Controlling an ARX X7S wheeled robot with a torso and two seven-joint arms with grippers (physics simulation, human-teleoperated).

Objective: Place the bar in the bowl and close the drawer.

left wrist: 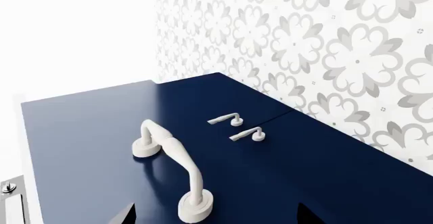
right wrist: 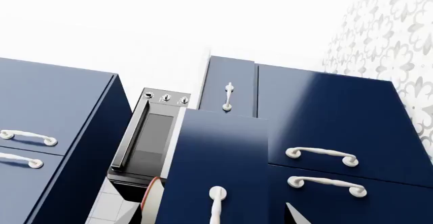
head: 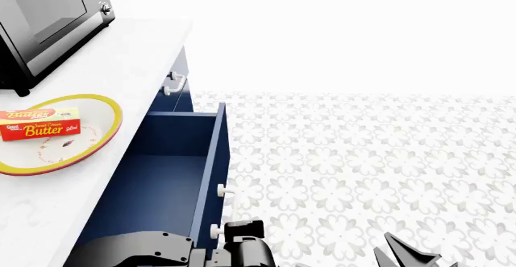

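The bar (head: 38,124), a red and pale yellow butter box, lies inside the bowl (head: 111,107) on the white counter. In the right wrist view only an edge of the bowl (right wrist: 151,196) shows. The navy drawer (head: 211,158) stands pulled out, its box interior bare. My left gripper (left wrist: 216,217) is open right in front of the drawer's front panel, its dark fingertips (left wrist: 125,215) on either side of the near foot of the curved white handle (left wrist: 170,155). My right gripper (right wrist: 211,217) is open and holds nothing, off to the right over the floor (head: 407,255).
A black toaster oven (head: 45,22) stands on the counter (head: 137,55) behind the bowl. Navy cabinet doors with white handles (left wrist: 226,119) lie beyond the drawer. Patterned tile floor (head: 363,170) spreads to the right of the cabinets.
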